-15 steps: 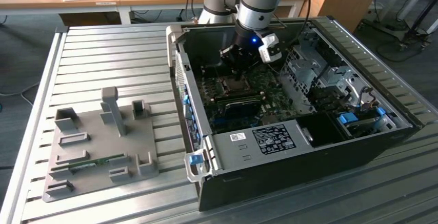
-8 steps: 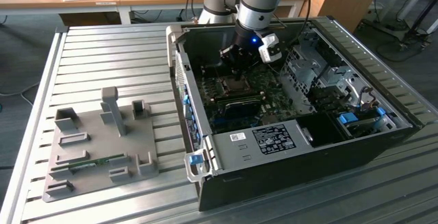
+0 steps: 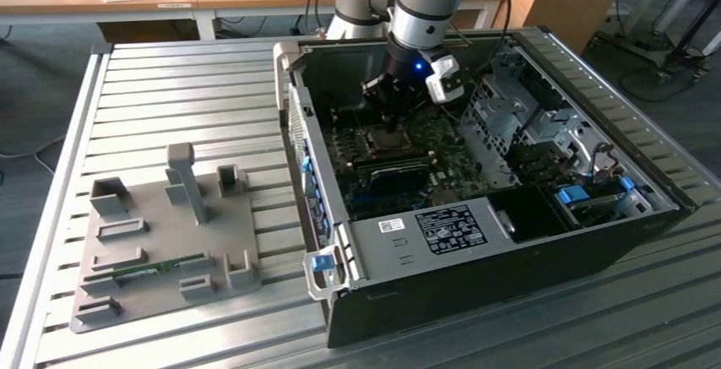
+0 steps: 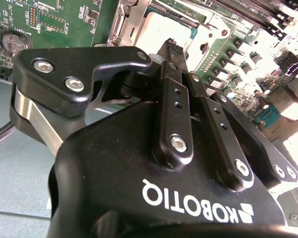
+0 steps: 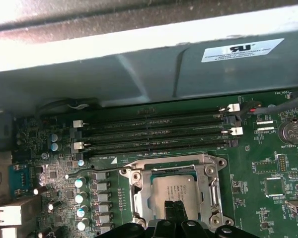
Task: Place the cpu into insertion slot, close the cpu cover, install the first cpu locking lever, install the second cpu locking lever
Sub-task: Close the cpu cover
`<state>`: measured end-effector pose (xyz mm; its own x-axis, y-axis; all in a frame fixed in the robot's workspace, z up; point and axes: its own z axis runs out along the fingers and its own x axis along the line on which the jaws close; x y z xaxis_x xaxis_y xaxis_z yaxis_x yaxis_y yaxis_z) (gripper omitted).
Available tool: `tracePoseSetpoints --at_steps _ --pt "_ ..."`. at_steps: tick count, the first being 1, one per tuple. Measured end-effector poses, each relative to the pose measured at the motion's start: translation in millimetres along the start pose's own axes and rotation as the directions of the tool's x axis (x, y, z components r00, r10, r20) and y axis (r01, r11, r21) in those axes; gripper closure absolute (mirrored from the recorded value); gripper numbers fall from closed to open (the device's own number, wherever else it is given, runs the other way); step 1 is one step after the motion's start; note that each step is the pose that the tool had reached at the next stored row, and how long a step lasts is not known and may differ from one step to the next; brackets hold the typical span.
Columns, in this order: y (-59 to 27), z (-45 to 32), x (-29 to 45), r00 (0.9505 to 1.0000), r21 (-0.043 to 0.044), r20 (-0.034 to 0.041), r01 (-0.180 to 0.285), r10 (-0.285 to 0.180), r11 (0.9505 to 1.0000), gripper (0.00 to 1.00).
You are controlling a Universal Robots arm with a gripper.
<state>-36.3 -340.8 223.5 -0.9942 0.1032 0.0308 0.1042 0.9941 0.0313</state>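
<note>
Pressed together with nothing seen between its black fingers, the claw [image 5: 175, 210] pointed straight down at the cpu [image 5: 176, 191], its tips over the edge of the silvery-grey top nearest the wrist. Whether the tips touched the metal could not be told. In the second wrist view the claw [image 4: 173, 49] ended in a narrow closed tip just above the pale cpu [image 4: 161, 27].

The cpu lay flat in its socket. Around it sat the cpu cover [image 5: 211, 193], folded down, so that the chip's top showed through the square window. Close to the socket, a row of small cylindrical capacitors [image 5: 82, 198] stood along one side, and four long memory slots [image 5: 154, 131] ran parallel beyond the socket's far edge. A coin battery [image 5: 292, 131] sat farther off on the green motherboard [image 5: 268, 168].

In the exterior view the claw [image 3: 389, 122] hung from the arm [image 3: 434, 6] inside an open computer case [image 3: 474, 276] lying on its side on the slatted metal counter [image 3: 192, 99]. A grey fixture tray [image 3: 147, 251] lay on the counter towards the exterior view's left, well apart from the case.
</note>
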Motion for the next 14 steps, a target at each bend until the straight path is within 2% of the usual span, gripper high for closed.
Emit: tracePoseSetpoints --at_steps 8,11,14 --pt "0.0 0.3 0.0 0.9978 0.0004 0.0015 0.066 -0.066 0.9978 0.89" --pt "0.0 0.6 0.0 0.9963 -0.0015 0.0091 0.085 -0.085 0.9964 0.89" --pt "0.0 0.8 0.1 0.995 -0.0049 0.0215 0.098 -0.097 0.9952 0.89"
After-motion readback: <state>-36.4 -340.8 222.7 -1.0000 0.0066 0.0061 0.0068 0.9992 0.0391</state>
